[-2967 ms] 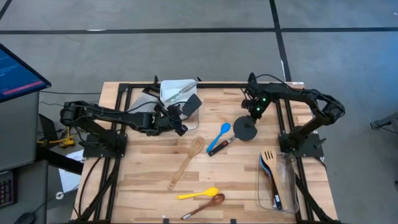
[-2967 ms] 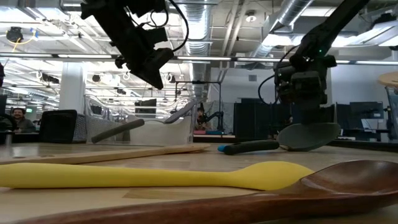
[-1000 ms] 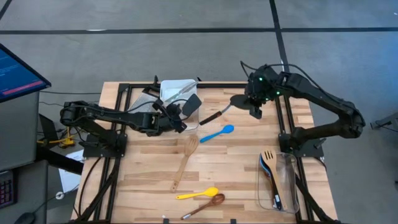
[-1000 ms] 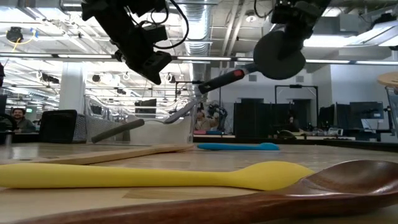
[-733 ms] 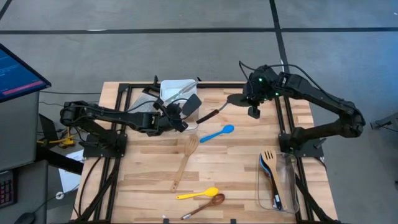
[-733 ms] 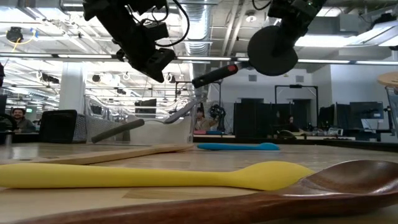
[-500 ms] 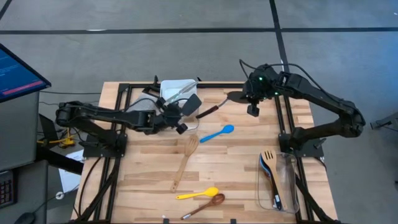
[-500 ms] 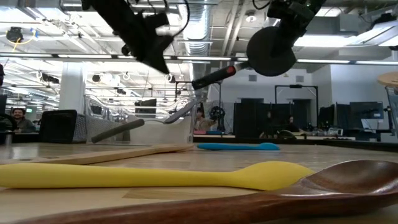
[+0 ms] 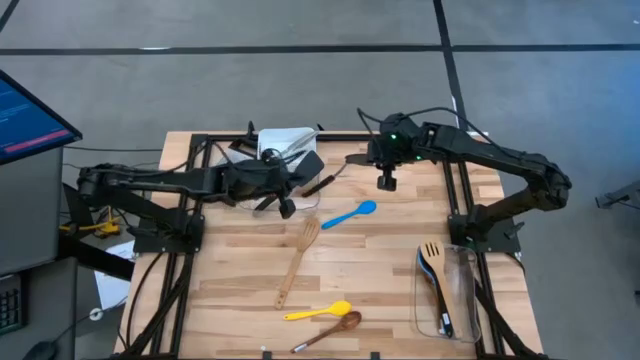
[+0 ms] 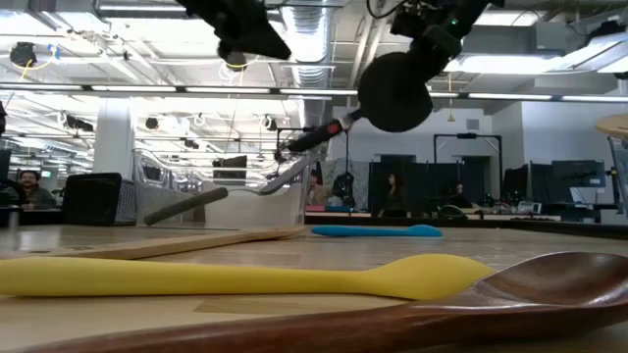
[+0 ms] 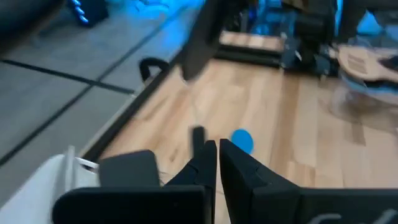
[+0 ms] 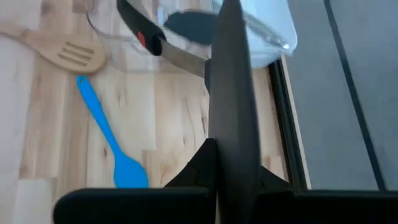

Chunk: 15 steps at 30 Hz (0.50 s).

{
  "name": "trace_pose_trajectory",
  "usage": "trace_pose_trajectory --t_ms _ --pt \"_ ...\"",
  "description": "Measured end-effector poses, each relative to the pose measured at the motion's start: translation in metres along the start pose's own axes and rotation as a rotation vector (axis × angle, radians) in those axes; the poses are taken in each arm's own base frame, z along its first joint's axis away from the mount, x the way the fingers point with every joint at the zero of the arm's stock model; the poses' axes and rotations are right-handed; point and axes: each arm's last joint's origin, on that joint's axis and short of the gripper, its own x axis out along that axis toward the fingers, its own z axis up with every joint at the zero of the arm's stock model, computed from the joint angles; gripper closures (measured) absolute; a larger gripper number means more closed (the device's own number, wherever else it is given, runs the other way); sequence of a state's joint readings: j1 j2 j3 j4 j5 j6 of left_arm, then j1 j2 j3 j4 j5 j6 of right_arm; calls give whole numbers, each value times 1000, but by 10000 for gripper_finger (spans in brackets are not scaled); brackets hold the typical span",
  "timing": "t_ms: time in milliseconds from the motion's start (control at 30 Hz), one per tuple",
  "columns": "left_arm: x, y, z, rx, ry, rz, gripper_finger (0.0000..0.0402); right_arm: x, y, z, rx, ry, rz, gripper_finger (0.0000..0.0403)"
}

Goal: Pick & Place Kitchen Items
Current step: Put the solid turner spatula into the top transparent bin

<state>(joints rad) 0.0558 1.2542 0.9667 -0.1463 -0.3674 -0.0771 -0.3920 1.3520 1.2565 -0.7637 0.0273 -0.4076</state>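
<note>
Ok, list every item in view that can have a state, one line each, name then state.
right gripper: shut on the black spatula, above the table's far edge.
black spatula: held in the air, handle pointing toward the far tub.
left gripper: shut, empty, raised beside the far tub.
far tub: holds utensils.
near tub: holds utensils.
blue spoon: flat on the table.
slotted wooden turner: flat.
yellow spoon: flat.
dark wooden spoon: flat.

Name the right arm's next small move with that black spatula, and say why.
Probably hold it still near the clear tub at the table's far edge, so the left gripper can open and take its handle. The right end effector is shut on the black spatula, held in the air, its handle tip already reaching the tub's rim.
</note>
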Motion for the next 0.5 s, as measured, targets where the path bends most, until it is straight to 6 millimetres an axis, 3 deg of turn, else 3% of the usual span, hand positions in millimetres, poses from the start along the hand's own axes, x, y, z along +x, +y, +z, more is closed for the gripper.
trace_pose_trajectory --t_ms 267,500 --pt "39 4 11 13 138 -18 394 -3 3 8 -28 -63 -11 403" --pt "53 13 34 23 209 -21 395 -3 7 11 -40 -80 -10 403"
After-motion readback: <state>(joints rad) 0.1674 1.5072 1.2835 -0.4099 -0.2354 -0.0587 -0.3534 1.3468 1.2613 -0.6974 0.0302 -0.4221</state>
